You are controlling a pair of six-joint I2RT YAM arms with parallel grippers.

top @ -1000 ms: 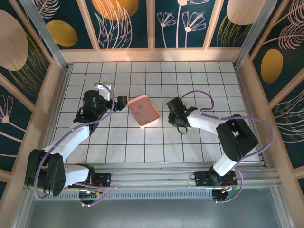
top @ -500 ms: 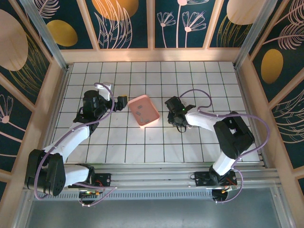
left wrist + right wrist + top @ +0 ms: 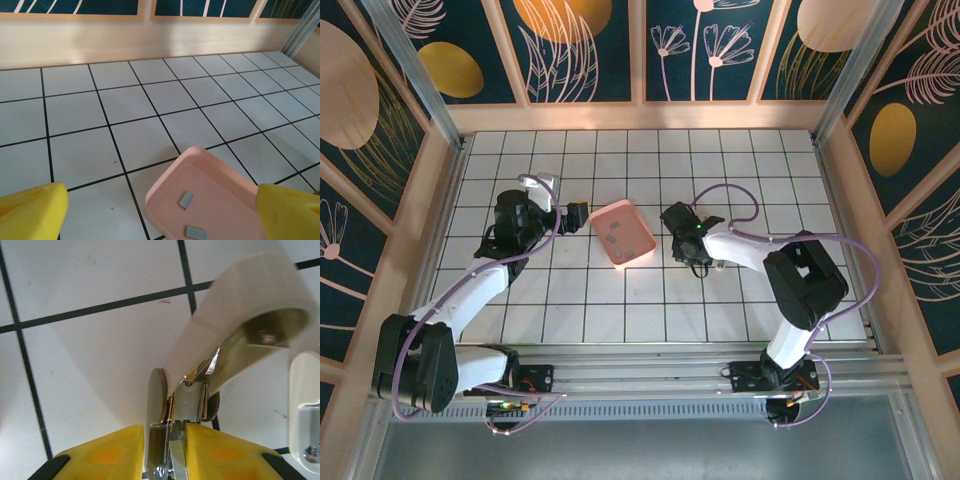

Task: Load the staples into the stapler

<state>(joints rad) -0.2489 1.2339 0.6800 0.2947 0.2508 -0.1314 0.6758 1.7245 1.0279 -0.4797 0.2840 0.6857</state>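
The stapler [image 3: 240, 315] stands open, its whitish lid swung up and its grey metal rail clamped between the yellow fingers of my right gripper [image 3: 165, 455], which is shut on it. A strip of staples [image 3: 176, 462] shows in the rail between the fingers. From above, my right gripper [image 3: 676, 220] sits just right of the pink tray [image 3: 638, 240]. A few loose grey staple strips [image 3: 187, 199] lie in the tray [image 3: 170, 180]. My left gripper [image 3: 160, 220] is open, its fingertips [image 3: 35, 207] wide on either side of the tray's near corner. From above, the left gripper [image 3: 576, 212] is at the tray's left.
White tiled floor with black grid lines spreads all round. A pale wooden wall [image 3: 150, 35] rises behind the tray. Wooden side walls [image 3: 430, 190] close the table to left and right. A cable [image 3: 730, 200] loops above the right arm.
My right gripper has crept a little left toward the tray with the stapler. The left arm and the tray have stayed put.
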